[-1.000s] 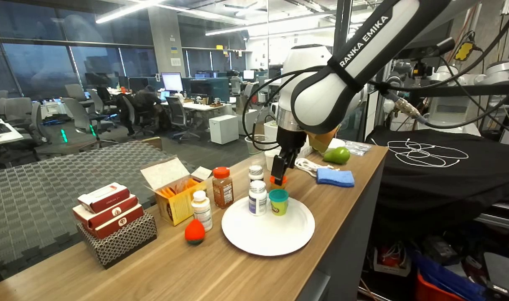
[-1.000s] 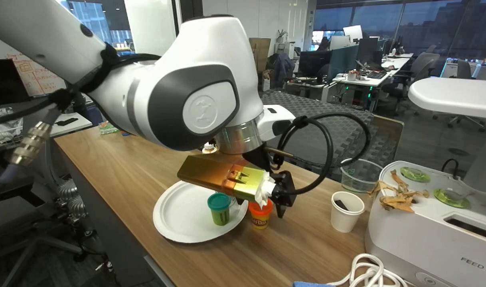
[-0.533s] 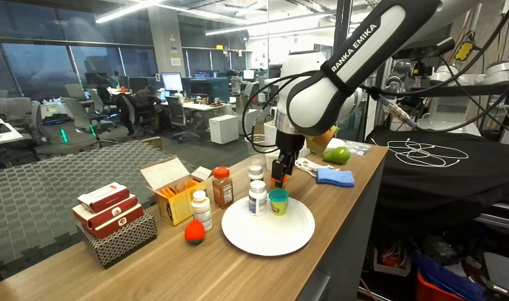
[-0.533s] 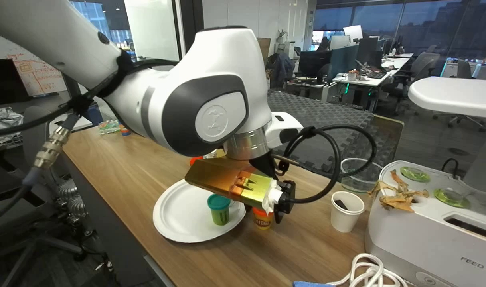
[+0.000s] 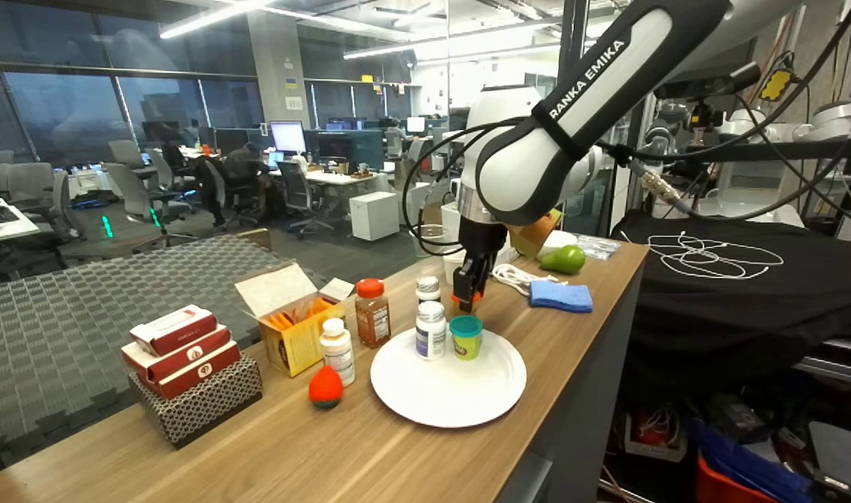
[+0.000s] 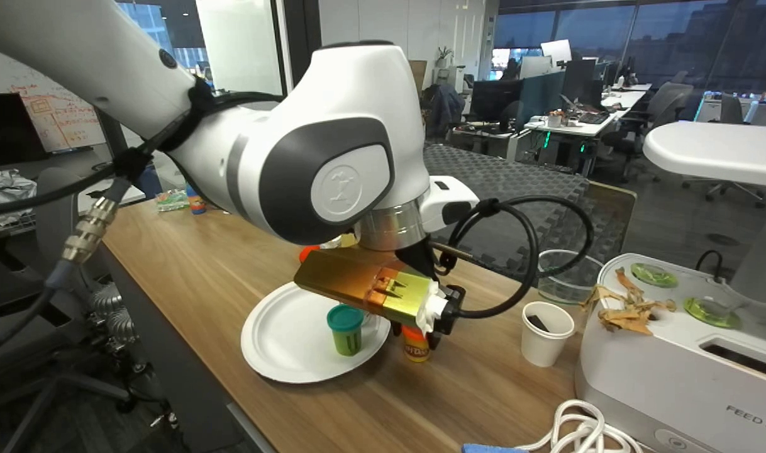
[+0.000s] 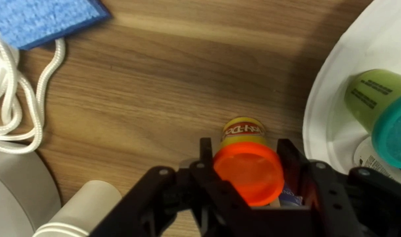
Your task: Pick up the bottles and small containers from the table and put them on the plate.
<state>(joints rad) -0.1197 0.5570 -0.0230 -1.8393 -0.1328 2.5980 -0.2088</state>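
A small yellow container with an orange lid (image 7: 248, 174) stands on the table just off the plate. My gripper (image 7: 246, 145) is down around it from above, one finger on each side, shut on its lid. The white plate (image 5: 432, 405) carries a green container with a teal lid (image 5: 466, 342) and a white bottle with a purple label (image 5: 431, 339). Behind that bottle another white bottle (image 5: 428, 288) stands, partly hidden. Left of the plate, in an exterior view, are a brown bottle with a red lid (image 5: 373, 318) and a tall white bottle (image 5: 338, 356).
An orange strawberry-like item (image 5: 325, 388), a yellow box (image 5: 296, 335) and stacked red boxes (image 5: 184, 349) stand left of the plate. Beyond the gripper lie a blue sponge (image 5: 560, 296), white cord (image 7: 36, 108) and a green pear (image 5: 564, 259). Paper cups (image 6: 546, 333) stand beside a white appliance (image 6: 672, 377).
My gripper has come lower over the orange-lidded container, and its fingers have drawn together around the lid. The container has shifted slightly, away from the plate.
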